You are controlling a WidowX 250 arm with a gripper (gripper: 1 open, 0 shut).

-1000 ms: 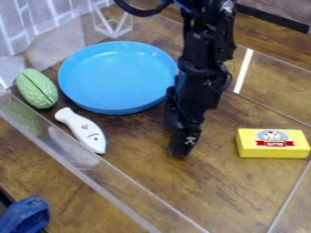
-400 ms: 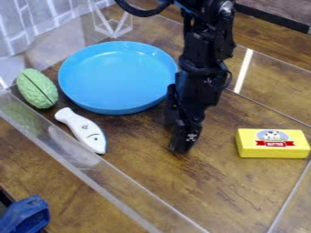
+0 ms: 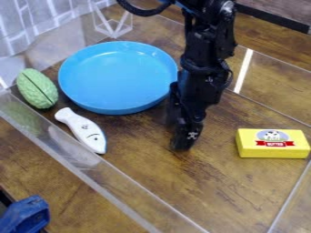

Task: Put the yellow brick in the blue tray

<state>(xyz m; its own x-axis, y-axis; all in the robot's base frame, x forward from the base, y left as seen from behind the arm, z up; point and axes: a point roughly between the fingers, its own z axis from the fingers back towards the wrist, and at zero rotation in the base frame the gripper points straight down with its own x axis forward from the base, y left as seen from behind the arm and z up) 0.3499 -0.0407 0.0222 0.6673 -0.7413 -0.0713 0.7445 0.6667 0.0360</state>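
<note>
Lying right of the fingers [image 3: 183, 144], the yellow brick [image 3: 274, 143] sits apart.

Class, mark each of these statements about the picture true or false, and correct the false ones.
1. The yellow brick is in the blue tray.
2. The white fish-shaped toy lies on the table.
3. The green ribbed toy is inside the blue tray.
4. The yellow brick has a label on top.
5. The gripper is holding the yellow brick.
1. False: the yellow brick lies on the table, outside the blue tray.
2. True: the white fish-shaped toy lies there.
3. False: the green ribbed toy is outside the tray.
4. True: a white label with red marks shows.
5. False: the gripper is apart from the brick.
</note>
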